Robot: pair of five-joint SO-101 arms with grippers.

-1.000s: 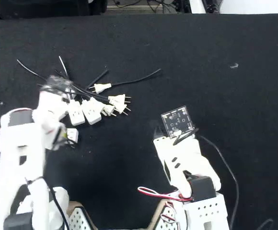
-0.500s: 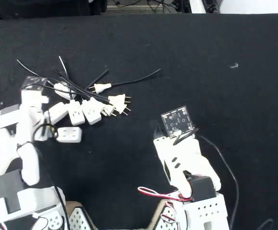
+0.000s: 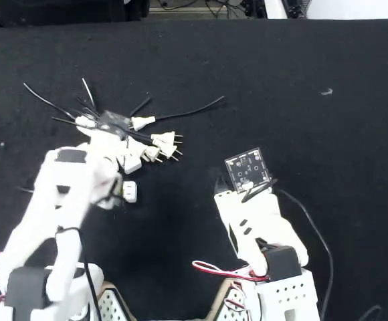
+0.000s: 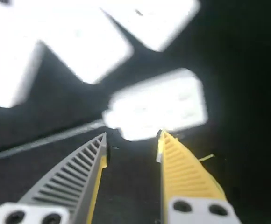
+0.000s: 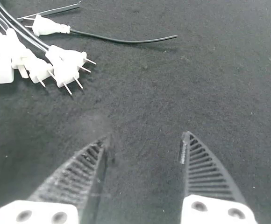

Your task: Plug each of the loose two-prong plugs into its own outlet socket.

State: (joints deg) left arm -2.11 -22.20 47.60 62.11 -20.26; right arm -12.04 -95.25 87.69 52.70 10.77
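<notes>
On the left of the black table [image 3: 328, 67], the left gripper [image 4: 131, 137] stands open with nothing in its grasp, its tips just short of a white outlet socket [image 4: 159, 105]. More sockets [image 4: 93, 46] lie just beyond that one. To their right, the loose two-prong plugs [image 3: 166, 142] cluster with prongs pointing right, and their black cords [image 3: 187, 110] trail away. Well right of them, the right gripper [image 5: 146, 137] hangs partly open and empty above bare cloth.

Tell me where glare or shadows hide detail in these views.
Left wrist view: the white outlet socket ahead of the left pincer is washed out by glare, its slots barely readable. Right wrist view: even light, the plugs keep their prongs distinct. High view: the black table swallows shadows.
</notes>
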